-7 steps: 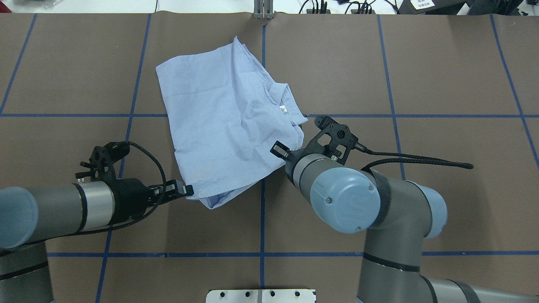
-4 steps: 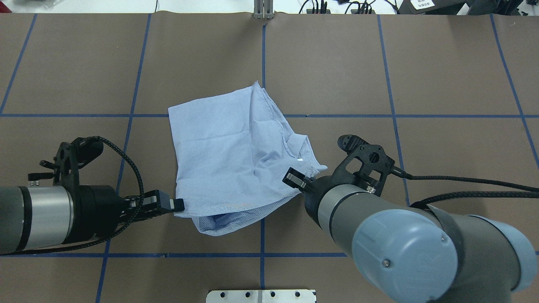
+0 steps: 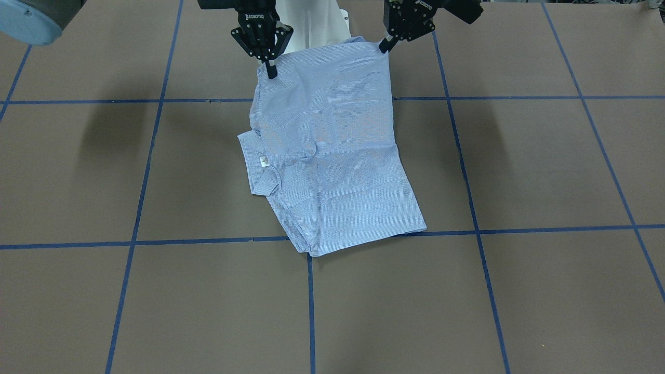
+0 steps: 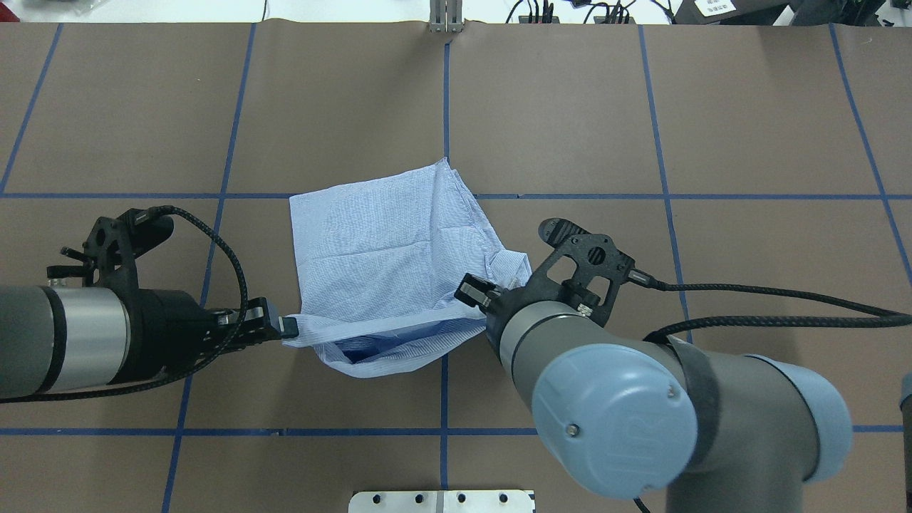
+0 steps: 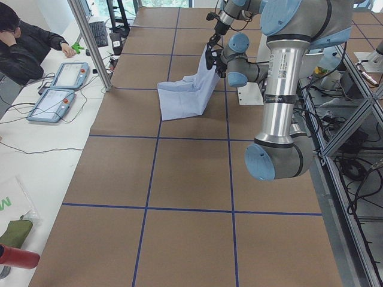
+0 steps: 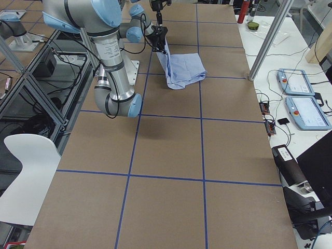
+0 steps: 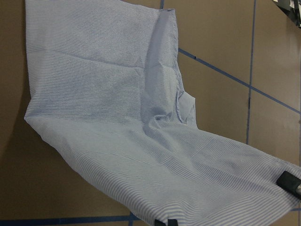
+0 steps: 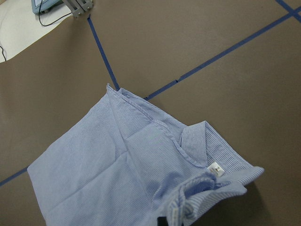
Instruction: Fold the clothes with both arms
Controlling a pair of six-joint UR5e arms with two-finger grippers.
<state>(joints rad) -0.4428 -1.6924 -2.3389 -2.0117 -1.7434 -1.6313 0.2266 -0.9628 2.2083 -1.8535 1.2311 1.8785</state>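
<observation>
The clothes are one light blue striped shirt (image 4: pixel 385 249), partly folded, near the table's middle. Its far part rests on the table; its near edge hangs raised between the two arms' grippers. My left gripper (image 4: pixel 288 328) is shut on the near left corner. My right gripper (image 4: pixel 474 293) is shut on the bunched near right corner by the collar. From the front, the shirt (image 3: pixel 332 156) slopes up to the left gripper (image 3: pixel 385 45) and the right gripper (image 3: pixel 270 70). The collar's white label (image 8: pixel 215 168) faces up in the right wrist view.
Brown paper with blue tape lines (image 4: pixel 445 100) covers the table. The white base plate (image 4: pixel 442 501) sits at the near edge. A person (image 5: pixel 24 42) sits at a side bench with two teach pendants (image 5: pixel 63 75) and a metal post (image 5: pixel 90 42).
Both grippers have dragged the shirt toward the robot, so its far edge slid well nearer. The near edge now hangs higher, with a shadowed gap under it.
</observation>
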